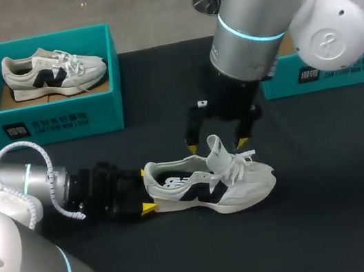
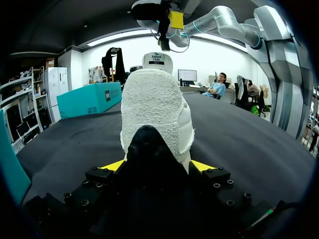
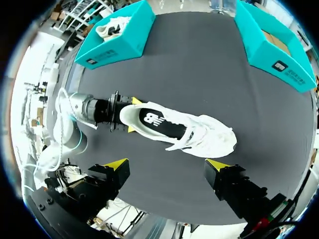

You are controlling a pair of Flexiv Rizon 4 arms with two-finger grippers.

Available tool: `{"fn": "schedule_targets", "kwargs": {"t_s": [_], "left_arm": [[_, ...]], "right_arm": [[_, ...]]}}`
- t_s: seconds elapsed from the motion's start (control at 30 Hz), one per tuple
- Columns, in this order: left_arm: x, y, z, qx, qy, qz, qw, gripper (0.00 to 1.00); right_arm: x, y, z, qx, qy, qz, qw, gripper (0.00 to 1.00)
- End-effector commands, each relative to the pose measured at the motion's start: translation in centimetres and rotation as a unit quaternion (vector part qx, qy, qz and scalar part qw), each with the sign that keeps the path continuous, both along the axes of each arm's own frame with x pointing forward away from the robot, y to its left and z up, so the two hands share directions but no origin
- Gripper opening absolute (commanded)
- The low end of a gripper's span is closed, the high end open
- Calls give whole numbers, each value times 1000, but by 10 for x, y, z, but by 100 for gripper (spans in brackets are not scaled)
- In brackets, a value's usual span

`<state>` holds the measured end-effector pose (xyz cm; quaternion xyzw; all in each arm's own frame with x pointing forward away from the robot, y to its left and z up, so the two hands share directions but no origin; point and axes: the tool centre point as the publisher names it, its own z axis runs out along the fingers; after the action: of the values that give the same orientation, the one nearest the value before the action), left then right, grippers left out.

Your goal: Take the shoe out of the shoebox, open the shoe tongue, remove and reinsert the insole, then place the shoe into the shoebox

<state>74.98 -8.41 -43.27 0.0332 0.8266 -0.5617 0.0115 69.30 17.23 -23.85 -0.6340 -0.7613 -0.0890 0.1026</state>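
The shoe (image 1: 211,187) rests on its sole on the black table (image 1: 325,154), its long axis running side to side, heel toward the left arm and toe pointing away from it. The left gripper (image 1: 146,191) clasps the heel from both sides, its yellow tips apparently pressed against it, though the contact itself is partly hidden. The right gripper (image 1: 217,146) hangs just above the upright tongue (image 2: 157,62), fingers spread wide and holding nothing, the better-placed arm for the tongue.
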Motion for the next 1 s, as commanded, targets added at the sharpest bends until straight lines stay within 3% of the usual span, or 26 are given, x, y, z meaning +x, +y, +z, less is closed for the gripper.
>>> {"fn": "schedule_targets", "kwargs": {"t_s": [0.03, 0.1, 0.7, 0.73, 0.8, 0.83, 0.9, 0.97, 1.0], "left_arm": [[-1, 0, -5, 1, 0, 0, 1000, 0], [-1, 0, -5, 1, 0, 0, 1000, 0], [-1, 0, -5, 1, 0, 0, 1000, 0], [-1, 0, -5, 1, 0, 0, 1000, 0], [-1, 0, -5, 1, 0, 0, 1000, 0], [-1, 0, -5, 1, 0, 0, 1000, 0], [-1, 0, -5, 1, 0, 0, 1000, 0], [-1, 0, -5, 1, 0, 0, 1000, 0], [-1, 0, -5, 1, 0, 0, 1000, 0]], "right_arm": [[-6, 29, 6, -64, 3, 504, 861, 100], [-10, 30, 13, -81, -20, 514, 853, 100], [-10, 30, 13, -81, -20, 514, 853, 100], [-8, 34, 16, -94, -26, 538, 837, 100], [-5, 38, 18, -99, -19, 556, 825, 100], [-3, 41, 19, -92, -47, 585, 804, 100], [-2, 44, 19, -94, -57, 593, 798, 100], [-1, 47, 18, -86, -90, 617, 777, 100], [-2, 49, 17, -86, -91, 614, 779, 100]]}}
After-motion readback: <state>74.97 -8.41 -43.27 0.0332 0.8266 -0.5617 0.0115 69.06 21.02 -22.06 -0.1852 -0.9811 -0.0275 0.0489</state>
